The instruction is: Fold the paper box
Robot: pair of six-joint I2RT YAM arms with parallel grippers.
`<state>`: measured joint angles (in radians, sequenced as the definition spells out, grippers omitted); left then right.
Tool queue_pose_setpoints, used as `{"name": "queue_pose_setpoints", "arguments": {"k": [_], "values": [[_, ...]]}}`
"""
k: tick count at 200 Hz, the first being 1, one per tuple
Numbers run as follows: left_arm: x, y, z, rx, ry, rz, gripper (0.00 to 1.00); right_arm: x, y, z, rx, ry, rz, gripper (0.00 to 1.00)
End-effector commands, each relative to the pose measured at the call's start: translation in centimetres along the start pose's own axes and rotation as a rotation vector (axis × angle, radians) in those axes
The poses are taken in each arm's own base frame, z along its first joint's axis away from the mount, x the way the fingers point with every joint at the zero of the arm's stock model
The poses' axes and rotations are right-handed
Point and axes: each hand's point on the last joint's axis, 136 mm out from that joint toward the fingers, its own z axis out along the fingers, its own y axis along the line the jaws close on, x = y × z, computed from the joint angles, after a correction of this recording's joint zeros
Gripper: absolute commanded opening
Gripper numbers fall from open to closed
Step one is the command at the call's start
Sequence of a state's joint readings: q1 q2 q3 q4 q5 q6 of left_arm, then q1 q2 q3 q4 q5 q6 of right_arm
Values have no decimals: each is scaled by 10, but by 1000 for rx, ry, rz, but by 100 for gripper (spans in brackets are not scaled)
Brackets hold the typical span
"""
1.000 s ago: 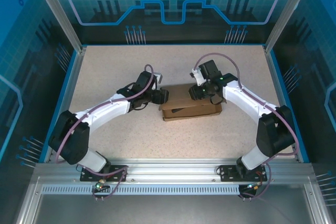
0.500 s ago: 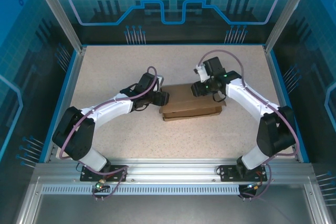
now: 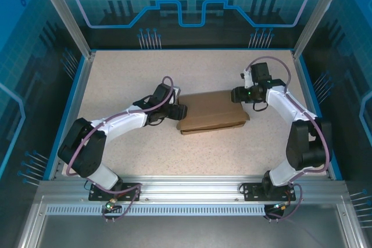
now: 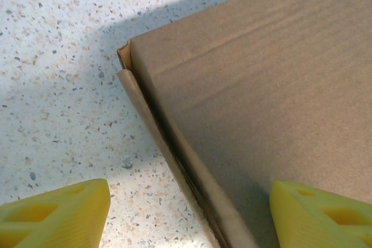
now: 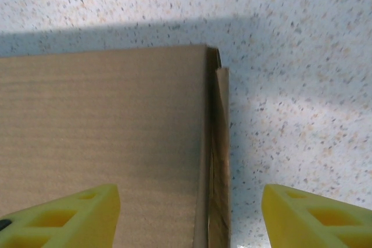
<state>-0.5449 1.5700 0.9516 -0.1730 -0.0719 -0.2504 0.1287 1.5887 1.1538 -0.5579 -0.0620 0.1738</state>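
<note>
Looks light and thin: a paper box [image 3: 212, 111] lying flat on the table [image 3: 128, 74], squarely between the two grippers; stiff across the lid, probably soft and easily dented along the edges; dry matt cardboard, unlikely to slip. Left gripper [image 3: 181, 110] spread wide and empty, one fingertip over the lid, the other over the table; right gripper [image 3: 237, 94] likewise wide open, holding nothing, astride the opposite corner; side flap [image 4: 142, 105] gaping slightly; best pinched at the walls near a corner, not mid-lid.
</note>
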Motion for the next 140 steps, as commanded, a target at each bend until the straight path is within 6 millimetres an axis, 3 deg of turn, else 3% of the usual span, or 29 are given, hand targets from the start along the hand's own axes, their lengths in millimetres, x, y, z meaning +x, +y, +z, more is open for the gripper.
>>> {"name": "queue_pose_setpoints", "arguments": {"k": [1, 79, 100, 140], "values": [[4, -4, -1, 37, 2, -34, 74, 10, -4, 10, -16, 28, 37, 67], [33, 5, 17, 20, 56, -57, 75, 48, -13, 49, -13, 130, 131, 60], [36, 8, 19, 8, 65, -52, 75, 48, -14, 53, -7, 132, 134, 59], [29, 8, 18, -1, 58, -44, 75, 28, -12, 43, -2, 81, 113, 60]]}}
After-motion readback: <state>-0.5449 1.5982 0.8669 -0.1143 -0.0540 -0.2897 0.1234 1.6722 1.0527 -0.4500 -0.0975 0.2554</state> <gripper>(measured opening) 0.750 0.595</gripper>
